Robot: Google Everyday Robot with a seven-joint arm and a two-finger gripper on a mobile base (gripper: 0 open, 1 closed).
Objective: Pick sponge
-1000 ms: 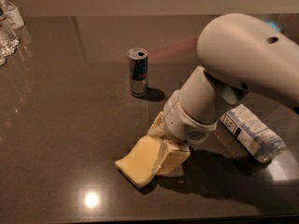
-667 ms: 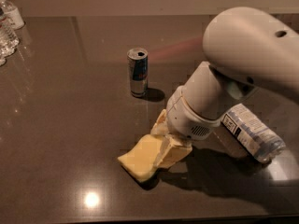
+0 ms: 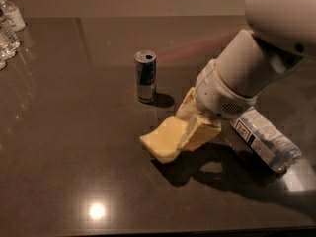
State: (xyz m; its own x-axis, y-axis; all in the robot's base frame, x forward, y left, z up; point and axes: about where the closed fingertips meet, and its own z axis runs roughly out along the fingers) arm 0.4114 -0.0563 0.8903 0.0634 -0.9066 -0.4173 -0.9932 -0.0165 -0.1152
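Dim scene. Bright glare spot on tabletop [image 3: 74, 147], front left. Tool [image 3: 191, 125] at centre, clamped on sponge [image 3: 163, 141], throws dark shadow front right.

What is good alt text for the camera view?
The robot's gripper clamps one end of a pale yellow sponge, held tilted over a dark table. A drink can stands behind it, a plastic bottle lies to the right, and water bottles sit at the left edge.

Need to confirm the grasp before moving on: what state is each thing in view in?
can: upright, standing free.
sponge: clamped at its right end, tilted, apparently lifted.
gripper: shut on sponge, right of can.
plastic bottle: lying on its side beneath the arm.
bottles: upright, far left.
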